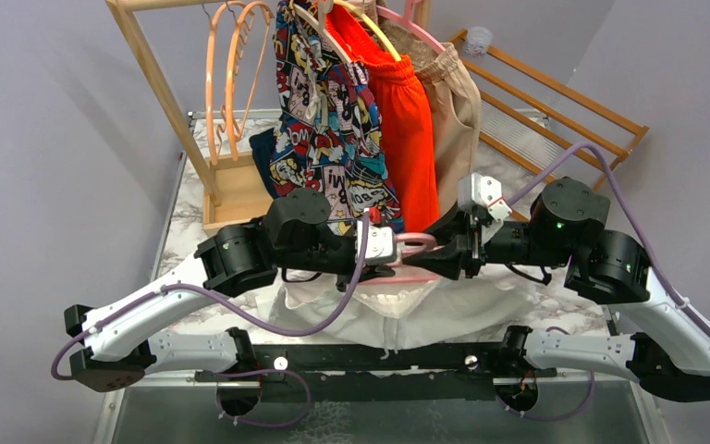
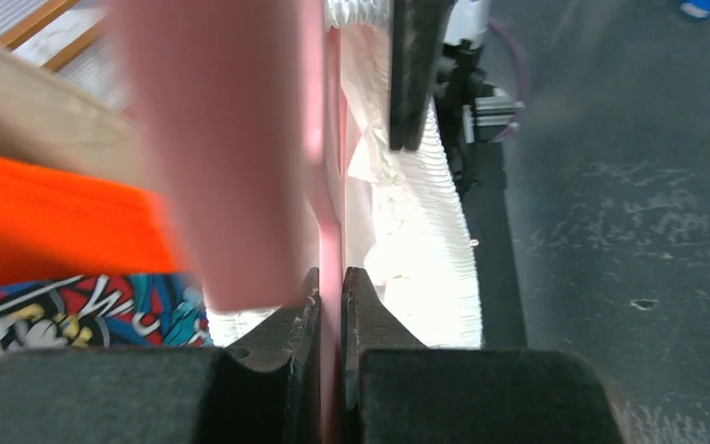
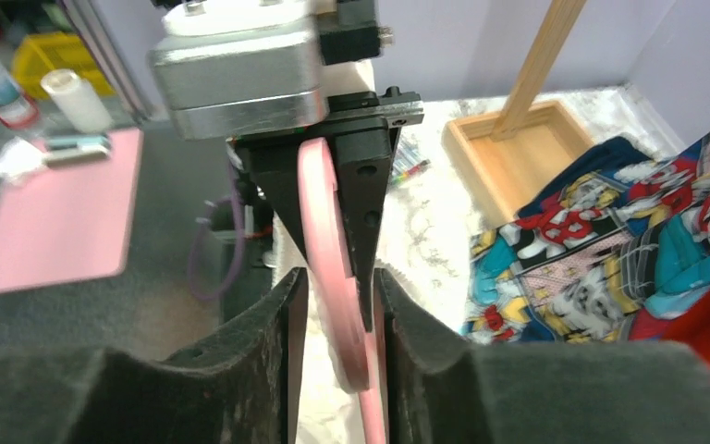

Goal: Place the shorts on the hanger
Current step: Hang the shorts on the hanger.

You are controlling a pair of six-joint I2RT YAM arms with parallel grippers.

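Note:
The light-pink hanger (image 1: pixel 413 244) hangs between both arms above the middle of the table, its bottom bar over the white shorts (image 1: pixel 397 313). My left gripper (image 1: pixel 403 263) is shut on a thin pink part of the hanger (image 2: pixel 331 236), with the shorts' ribbed waistband (image 2: pixel 425 231) just behind. My right gripper (image 1: pixel 431 259) faces it from the right. In the right wrist view its jaws (image 3: pixel 337 287) stand slightly apart around the hanger (image 3: pixel 324 231): the pink plastic lies against the right finger, with a gap on the left. The left gripper's fingers (image 3: pixel 368 199) hold the hanger just beyond.
A wooden rack at the back carries orange hangers (image 1: pixel 231 74), comic-print shorts (image 1: pixel 333 120), orange-red shorts (image 1: pixel 409 129) and a beige garment (image 1: pixel 455 106). Its box base (image 1: pixel 236 194) stands at the back left. A wooden frame (image 1: pixel 555 106) lies at the back right.

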